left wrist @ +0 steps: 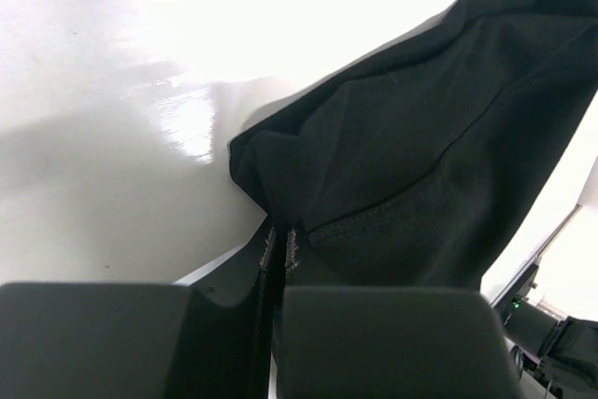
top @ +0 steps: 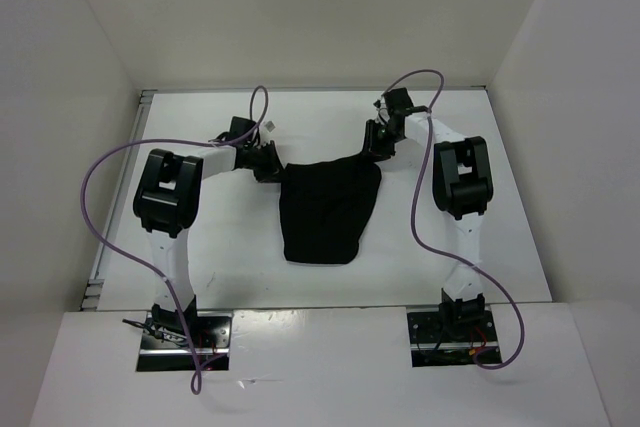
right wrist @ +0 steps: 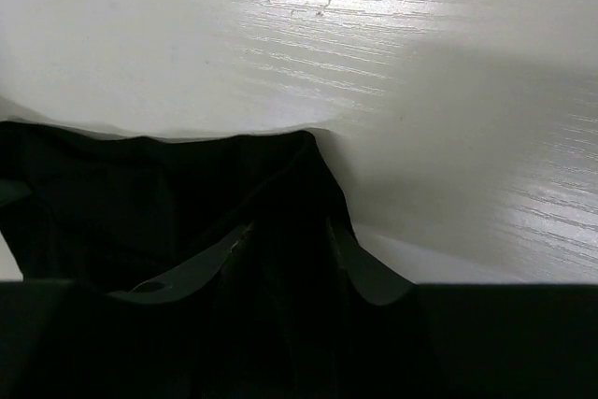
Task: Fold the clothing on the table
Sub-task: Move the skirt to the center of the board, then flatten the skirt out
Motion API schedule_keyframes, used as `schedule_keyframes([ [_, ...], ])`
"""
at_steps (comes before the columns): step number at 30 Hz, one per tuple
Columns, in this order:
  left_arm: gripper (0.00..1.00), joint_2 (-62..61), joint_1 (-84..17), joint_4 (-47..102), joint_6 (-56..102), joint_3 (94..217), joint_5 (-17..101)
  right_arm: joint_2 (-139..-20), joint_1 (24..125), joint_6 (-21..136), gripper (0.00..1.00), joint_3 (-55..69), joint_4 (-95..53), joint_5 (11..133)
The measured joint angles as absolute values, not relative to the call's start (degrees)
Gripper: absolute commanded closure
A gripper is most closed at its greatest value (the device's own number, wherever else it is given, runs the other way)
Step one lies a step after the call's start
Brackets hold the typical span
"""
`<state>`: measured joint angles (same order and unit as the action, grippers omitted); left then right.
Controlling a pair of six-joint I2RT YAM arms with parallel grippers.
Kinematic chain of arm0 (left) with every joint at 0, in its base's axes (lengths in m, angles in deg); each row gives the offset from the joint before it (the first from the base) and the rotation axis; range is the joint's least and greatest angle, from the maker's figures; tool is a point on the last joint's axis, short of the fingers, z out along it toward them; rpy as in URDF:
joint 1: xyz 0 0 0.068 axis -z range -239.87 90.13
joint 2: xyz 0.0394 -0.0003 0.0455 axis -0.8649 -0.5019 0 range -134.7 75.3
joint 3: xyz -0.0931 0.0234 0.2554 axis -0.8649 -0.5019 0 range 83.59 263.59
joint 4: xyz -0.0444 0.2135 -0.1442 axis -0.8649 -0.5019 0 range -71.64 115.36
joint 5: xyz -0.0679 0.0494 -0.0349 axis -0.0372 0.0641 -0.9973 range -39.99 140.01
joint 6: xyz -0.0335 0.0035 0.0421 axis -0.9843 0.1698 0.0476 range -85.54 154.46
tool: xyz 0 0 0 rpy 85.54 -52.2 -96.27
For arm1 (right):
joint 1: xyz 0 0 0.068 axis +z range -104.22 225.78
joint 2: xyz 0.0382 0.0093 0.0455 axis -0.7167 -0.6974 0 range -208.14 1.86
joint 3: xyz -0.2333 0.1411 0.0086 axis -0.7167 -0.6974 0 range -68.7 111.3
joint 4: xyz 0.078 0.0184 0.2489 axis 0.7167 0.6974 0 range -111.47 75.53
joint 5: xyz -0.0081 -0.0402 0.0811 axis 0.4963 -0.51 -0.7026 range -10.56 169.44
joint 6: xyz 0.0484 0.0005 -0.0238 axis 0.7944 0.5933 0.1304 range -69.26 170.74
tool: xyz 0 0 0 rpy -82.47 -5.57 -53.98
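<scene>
The black clothing (top: 325, 212) lies limp in the middle of the white table (top: 240, 267), its wide top edge toward the back and narrowing toward me. My left gripper (top: 272, 169) is at the top left corner. In the left wrist view that gripper (left wrist: 278, 245) is shut, pinching a fold of the clothing (left wrist: 420, 156) near a stitched seam. My right gripper (top: 375, 152) is at the top right corner. In the right wrist view its fingers (right wrist: 287, 227) stand apart with the corner of the clothing (right wrist: 140, 203) bunched between them.
White walls enclose the table on the left, back and right. A thin metal edge strip (top: 100, 267) runs along the left side. Purple cables (top: 100, 197) loop out from both arms, whose bases (top: 185, 337) sit at the near edge.
</scene>
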<state>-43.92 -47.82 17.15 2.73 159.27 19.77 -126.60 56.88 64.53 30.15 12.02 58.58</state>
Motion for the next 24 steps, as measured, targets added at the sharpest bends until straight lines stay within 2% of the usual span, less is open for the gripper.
schedule_keyframes([
  [6,1.00,-44.09,-48.58,17.46,2.75,159.27,19.37,-126.21,56.85,64.35,0.61,29.80,11.81,59.39],
  [16,1.00,-44.20,-49.48,17.79,2.78,159.27,19.00,-124.59,56.94,63.76,0.61,29.49,12.20,69.29],
  [24,1.00,-44.29,-49.59,17.90,2.78,159.27,18.96,-124.59,57.12,63.69,0.61,29.49,12.35,67.98],
])
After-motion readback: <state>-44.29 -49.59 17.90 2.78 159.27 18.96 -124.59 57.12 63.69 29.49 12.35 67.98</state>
